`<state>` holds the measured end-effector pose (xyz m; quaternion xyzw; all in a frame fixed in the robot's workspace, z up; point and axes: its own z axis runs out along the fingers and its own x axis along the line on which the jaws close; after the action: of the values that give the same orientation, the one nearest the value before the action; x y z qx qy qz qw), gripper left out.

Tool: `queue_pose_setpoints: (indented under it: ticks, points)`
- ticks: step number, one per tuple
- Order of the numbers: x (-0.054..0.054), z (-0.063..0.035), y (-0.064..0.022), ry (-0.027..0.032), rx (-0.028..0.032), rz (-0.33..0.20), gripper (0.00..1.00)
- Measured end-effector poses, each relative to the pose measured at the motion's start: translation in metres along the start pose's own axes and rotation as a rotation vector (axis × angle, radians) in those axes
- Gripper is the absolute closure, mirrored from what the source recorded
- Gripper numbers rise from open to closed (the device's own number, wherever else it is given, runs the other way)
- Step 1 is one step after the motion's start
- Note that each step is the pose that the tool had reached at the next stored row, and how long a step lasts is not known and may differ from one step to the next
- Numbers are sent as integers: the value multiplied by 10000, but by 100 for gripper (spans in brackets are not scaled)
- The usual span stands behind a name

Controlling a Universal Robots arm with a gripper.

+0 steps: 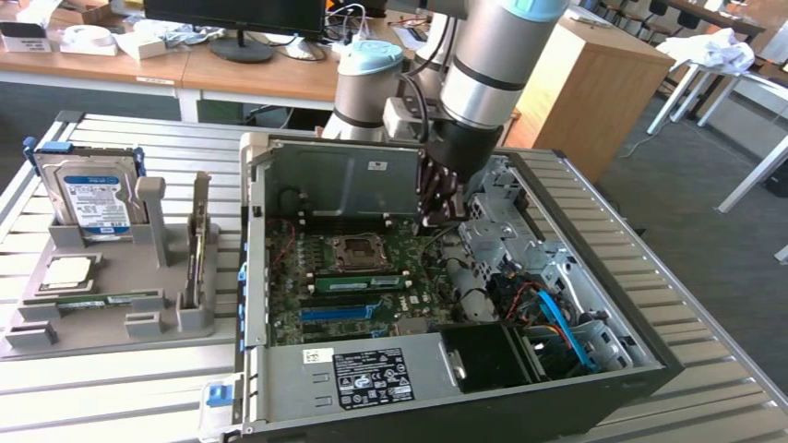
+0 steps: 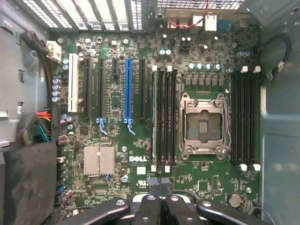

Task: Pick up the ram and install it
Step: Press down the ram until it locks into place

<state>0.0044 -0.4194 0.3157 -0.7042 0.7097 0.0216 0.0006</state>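
A long green ram (image 1: pixel 358 280) stick stands on edge in a motherboard slot just beside the empty processor socket (image 1: pixel 358 247). From the wrist view the same ram (image 2: pixel 153 119) is a thin strip between white latches, next to black empty slots. My gripper (image 1: pixel 435 218) hangs inside the open computer case above the board, past the socket and apart from the stick. Its dark fingers (image 2: pixel 149 206) are pressed together with nothing between them; the gripper (image 2: pixel 159 187) is shut. Another green stick (image 1: pixel 94 298) lies in the grey holder (image 1: pixel 148 318) at the exterior view's left.
The grey holder also carries a hard drive (image 1: pixel 87 198) and a square silvery processor chip (image 1: pixel 68 270). A blue slot strip (image 2: pixel 128 89) and a small heatsink (image 2: pixel 98 160) sit on the board. Cables (image 1: pixel 555 314) and the drive cage crowd the case's right side; the case walls (image 1: pixel 332 175) enclose the board.
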Motion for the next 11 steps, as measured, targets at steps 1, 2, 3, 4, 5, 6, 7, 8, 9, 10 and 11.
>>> queue_pose_setpoints:
  ticks: [1,2,3,4,5,6,7,8,9,10,11]
  points:
    - [0,4,0,0,0,-1,90]
    - [0,6,0,1,0,-1,90]
    - [0,10,0,1,0,0,90]
    - [0,13,-1,0,0,-1,90]
    - [1,17,-1,0,0,0,90]
    - [1,21,-1,-1,1,0,90]
    - [1,25,-1,-1,0,-1,90]
    - [1,29,-1,-1,0,-1,90]
    - [1,32,-1,0,0,0,90]
    - [2,38,-1,-1,0,1,90]
    - [2,43,-1,-1,0,1,90]
